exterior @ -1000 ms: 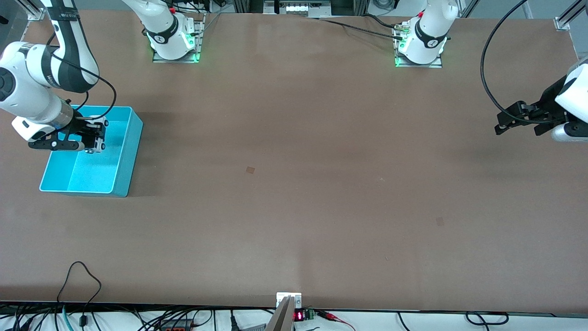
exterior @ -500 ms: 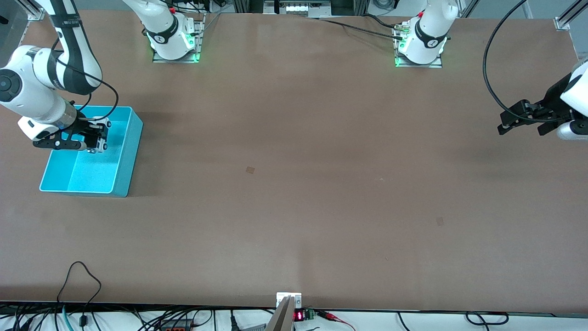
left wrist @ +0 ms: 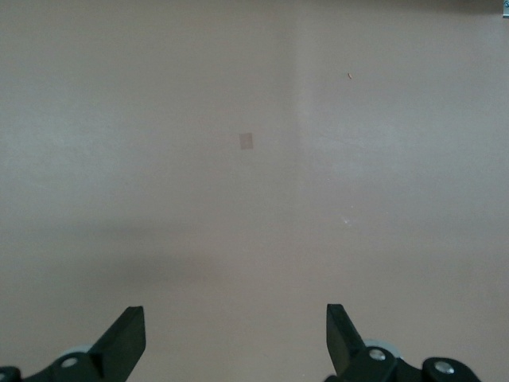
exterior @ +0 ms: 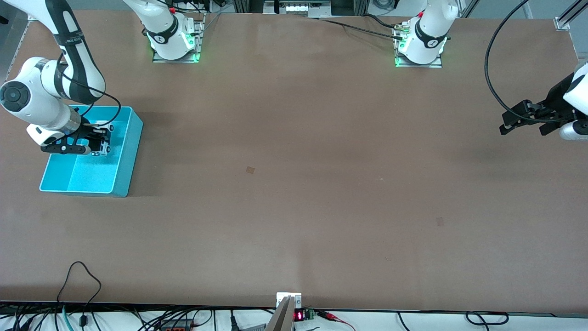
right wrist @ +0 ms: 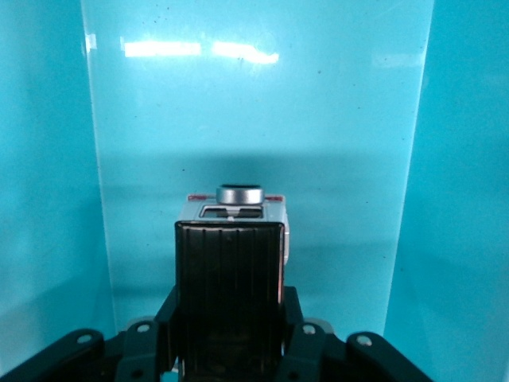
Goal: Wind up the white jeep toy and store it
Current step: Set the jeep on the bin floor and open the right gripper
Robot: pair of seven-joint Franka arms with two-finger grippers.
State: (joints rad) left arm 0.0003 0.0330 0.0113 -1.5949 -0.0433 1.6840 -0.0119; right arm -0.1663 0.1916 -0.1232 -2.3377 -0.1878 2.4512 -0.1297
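Observation:
The white jeep toy is clamped in my right gripper, inside the teal bin at the right arm's end of the table. In the right wrist view the toy's black ribbed roof fills the space between the jaws of the right gripper. Its white body and a round metal knob stick out past them toward the bin floor. Whether the toy touches the floor I cannot tell. My left gripper hangs open and empty over the left arm's end of the table, its fingertips wide apart over bare brown tabletop.
The bin's walls stand close on both sides of the toy. A small dark patch marks the tabletop toward the middle, and a second one lies nearer the front camera. Cables trail at the front edge.
My right gripper has shifted slightly and sunk deeper into the bin with the toy held in it. The left gripper has drifted a little toward its end of the table.

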